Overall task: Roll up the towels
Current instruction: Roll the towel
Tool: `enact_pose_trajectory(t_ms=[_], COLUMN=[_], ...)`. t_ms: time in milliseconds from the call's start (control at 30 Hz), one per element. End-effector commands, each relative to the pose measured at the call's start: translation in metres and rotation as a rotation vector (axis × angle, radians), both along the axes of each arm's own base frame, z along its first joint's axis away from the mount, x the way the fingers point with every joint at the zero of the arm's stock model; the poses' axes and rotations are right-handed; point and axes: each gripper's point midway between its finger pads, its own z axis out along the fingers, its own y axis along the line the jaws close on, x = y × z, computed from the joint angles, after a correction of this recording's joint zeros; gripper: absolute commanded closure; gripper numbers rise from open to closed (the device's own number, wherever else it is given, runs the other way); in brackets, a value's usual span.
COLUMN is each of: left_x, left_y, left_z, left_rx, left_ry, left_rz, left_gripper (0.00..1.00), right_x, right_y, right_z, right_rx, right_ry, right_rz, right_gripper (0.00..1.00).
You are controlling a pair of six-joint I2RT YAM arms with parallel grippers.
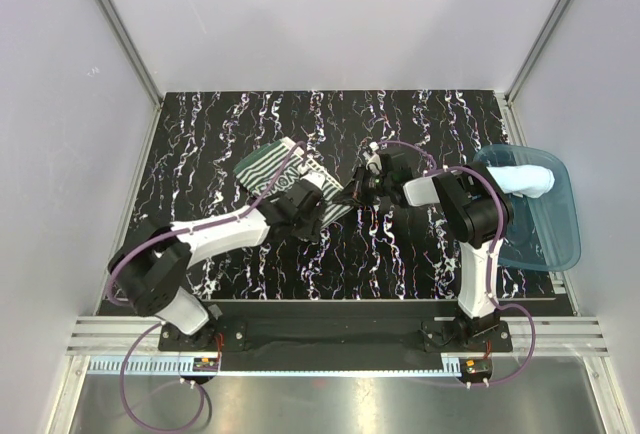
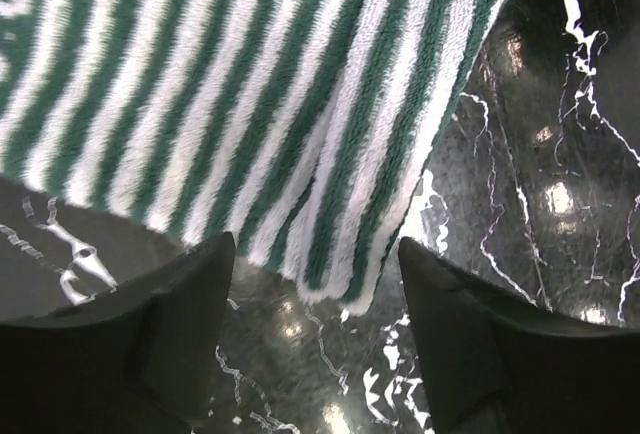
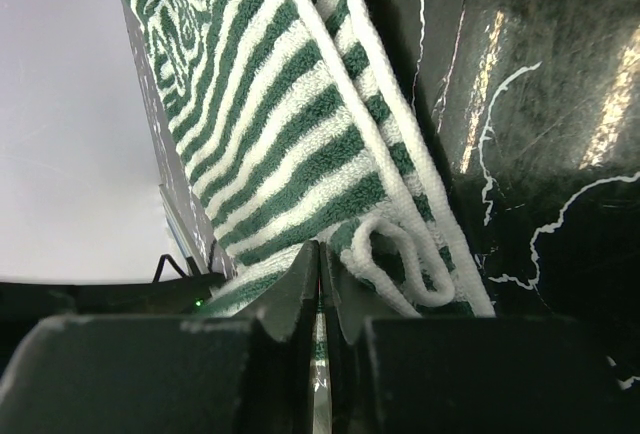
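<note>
The striped towel (image 1: 272, 167), green and white, lies mid-table, and its near corner (image 2: 330, 254) shows in the left wrist view. My left gripper (image 1: 318, 216) hangs open just over that corner, its fingers (image 2: 190, 294) either side of it and nothing between them. My right gripper (image 1: 360, 192) is shut on the towel's right edge (image 3: 300, 154), where the cloth bunches into a small fold beside the closed jaws (image 3: 320, 259). The pale blue towel (image 1: 527, 179) lies rolled inside the tray.
The translucent blue tray (image 1: 548, 239) sits at the table's right edge. The dark marbled tabletop (image 1: 400, 254) is walled by pale panels on the left, right and back. Both arm bases stand at the near edge.
</note>
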Motion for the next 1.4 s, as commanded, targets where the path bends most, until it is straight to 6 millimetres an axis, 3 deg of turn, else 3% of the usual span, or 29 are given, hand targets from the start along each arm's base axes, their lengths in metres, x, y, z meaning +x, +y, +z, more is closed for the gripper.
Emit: enact_pose_trajectory(t_ms=[0, 100, 167, 267, 400, 500, 567, 600, 700, 800, 833, 933, 1100, 1167, 1200, 1267, 1333, 1367], left_x=[0.005, 0.002, -0.003, -0.006, -0.016, -0.027, -0.034, -0.040, -0.051, -0.055, -0.056, -0.056, -0.055, -0.055, -0.056, -0.056, -0.056, -0.056], left_y=[-0.018, -0.018, -0.022, -0.026, -0.036, -0.045, -0.051, -0.056, -0.064, -0.073, -0.074, -0.075, -0.072, -0.069, -0.069, -0.069, -0.069, -0.069], left_z=[-0.011, -0.028, -0.034, -0.033, -0.022, -0.018, -0.018, -0.017, -0.018, -0.015, -0.016, -0.019, -0.026, -0.030, -0.030, -0.030, -0.031, -0.033], left_rx=[-0.057, -0.053, -0.094, -0.158, -0.339, -0.478, -0.547, -0.597, -0.668, -0.721, -0.721, -0.738, -0.789, -0.819, -0.840, -0.881, -0.914, -0.914], left_ry=[0.004, 0.047, 0.083, 0.104, 0.212, 0.303, 0.342, 0.404, 0.482, 0.533, 0.545, 0.586, 0.655, 0.674, 0.701, 0.710, 0.732, 0.732], left_rz=[-0.022, -0.007, -0.015, -0.022, -0.013, -0.003, -0.006, 0.007, 0.020, 0.002, 0.005, 0.021, 0.091, 0.118, 0.141, 0.155, 0.185, 0.185], left_gripper=[0.55, 0.72, 0.91, 1.00, 1.00, 1.00, 1.00, 1.00, 1.00, 1.00, 1.00, 1.00, 1.00, 1.00, 1.00, 1.00, 1.00, 1.00], right_x=[-0.004, -0.004, -0.005, -0.005, -0.006, 0.000, 0.007, 0.000, 0.013, 0.014, 0.020, 0.019, -0.006, -0.017, -0.032, -0.042, -0.066, -0.062], right_y=[-0.019, -0.019, -0.020, -0.021, -0.027, -0.034, -0.036, -0.041, -0.045, -0.050, -0.051, -0.057, -0.076, -0.078, -0.083, -0.084, -0.090, -0.089], right_z=[-0.035, -0.035, -0.032, -0.028, -0.016, 0.004, 0.019, 0.017, 0.045, 0.060, 0.075, 0.102, 0.140, 0.145, 0.140, 0.138, 0.110, 0.113], right_rx=[-0.122, -0.126, -0.129, -0.139, -0.180, -0.222, -0.240, -0.273, -0.308, -0.336, -0.340, -0.360, -0.367, -0.339, -0.330, -0.290, -0.277, -0.262], right_ry=[0.056, 0.059, 0.054, 0.045, 0.040, 0.005, -0.038, 0.002, -0.054, -0.069, -0.103, -0.141, -0.194, -0.193, -0.180, -0.170, -0.122, -0.130], right_rz=[-0.041, -0.040, -0.038, -0.040, -0.053, -0.083, -0.092, -0.092, -0.114, -0.116, -0.127, -0.144, -0.194, -0.216, -0.223, -0.249, -0.260, -0.270], right_gripper=[0.91, 0.92, 0.92, 0.92, 0.91, 0.82, 0.71, 0.68, 0.60, 0.51, 0.48, 0.37, 0.24, 0.22, 0.22, 0.22, 0.21, 0.22])
